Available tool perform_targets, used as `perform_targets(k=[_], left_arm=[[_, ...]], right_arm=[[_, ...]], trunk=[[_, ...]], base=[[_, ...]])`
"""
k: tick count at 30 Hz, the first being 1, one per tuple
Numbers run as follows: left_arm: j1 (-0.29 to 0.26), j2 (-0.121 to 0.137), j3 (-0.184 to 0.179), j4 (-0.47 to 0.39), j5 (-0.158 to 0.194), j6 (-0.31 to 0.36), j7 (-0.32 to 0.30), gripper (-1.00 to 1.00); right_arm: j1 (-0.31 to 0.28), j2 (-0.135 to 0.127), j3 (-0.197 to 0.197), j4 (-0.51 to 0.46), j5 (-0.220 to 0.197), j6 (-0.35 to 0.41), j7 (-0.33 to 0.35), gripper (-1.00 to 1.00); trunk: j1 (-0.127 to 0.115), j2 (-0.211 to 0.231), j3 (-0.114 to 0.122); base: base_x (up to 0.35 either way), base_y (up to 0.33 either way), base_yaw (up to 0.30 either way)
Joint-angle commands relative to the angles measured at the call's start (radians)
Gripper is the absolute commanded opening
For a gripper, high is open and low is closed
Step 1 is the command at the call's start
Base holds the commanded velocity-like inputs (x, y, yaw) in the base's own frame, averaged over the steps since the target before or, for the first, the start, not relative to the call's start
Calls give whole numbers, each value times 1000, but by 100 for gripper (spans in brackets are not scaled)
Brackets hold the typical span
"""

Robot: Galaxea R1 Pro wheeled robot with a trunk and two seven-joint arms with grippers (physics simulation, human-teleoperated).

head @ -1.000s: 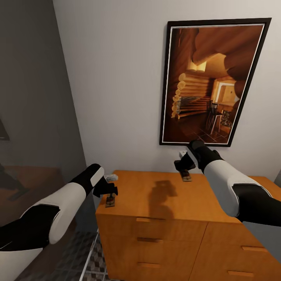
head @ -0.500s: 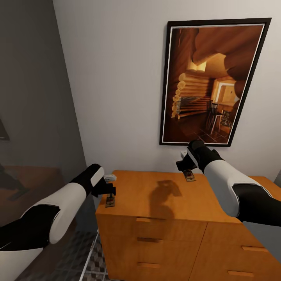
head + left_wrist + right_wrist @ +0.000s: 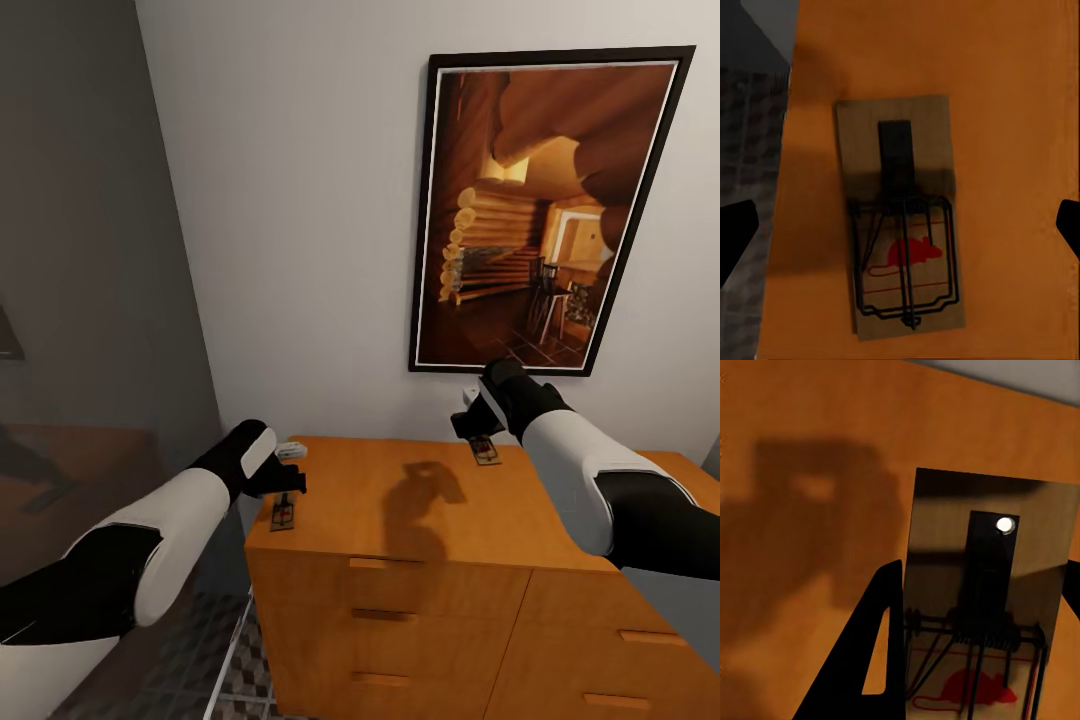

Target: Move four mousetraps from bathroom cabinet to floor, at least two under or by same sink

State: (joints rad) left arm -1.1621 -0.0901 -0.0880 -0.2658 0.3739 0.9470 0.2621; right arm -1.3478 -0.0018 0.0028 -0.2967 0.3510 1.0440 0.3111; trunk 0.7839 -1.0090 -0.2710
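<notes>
Now the left gripper (image 3: 290, 488) is sitting a little higher than half a second ago, hanging spread wide above one mousetrap (image 3: 283, 515) that is lying flat near the left front corner of the cabinet (image 3: 400, 520), just beside its left edge. The right gripper (image 3: 478, 432) is staying low at the second mousetrap (image 3: 487, 452) near the back edge by the wall, its fingers (image 3: 874, 660) standing on both sides of the board, which is lying flat on the top; whether they are pressing it, I cannot tell. Between both traps the wide top is lying free.
</notes>
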Motion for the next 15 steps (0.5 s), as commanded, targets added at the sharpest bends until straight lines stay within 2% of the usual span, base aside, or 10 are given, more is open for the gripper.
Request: perform_targets(k=[1, 9, 15], left_arm=[[-1, -4, -9, -1, 9, 3, 6, 100], [-1, -22, -8, 4, 9, -19, 6, 100], [-2, -23, -10, 64, 10, -73, 6, 100]], right_arm=[[-1, 0, 0, -1, 9, 3, 9, -100], [-1, -1, -1, 29, 10, 0, 10, -100], [-1, 0, -1, 34, 10, -8, 10, -100]], trunk=[[0, -1, -1], [0, -1, -1], [0, -1, -1]], base=[[0, 0, 0], [0, 0, 0], [0, 0, 0]])
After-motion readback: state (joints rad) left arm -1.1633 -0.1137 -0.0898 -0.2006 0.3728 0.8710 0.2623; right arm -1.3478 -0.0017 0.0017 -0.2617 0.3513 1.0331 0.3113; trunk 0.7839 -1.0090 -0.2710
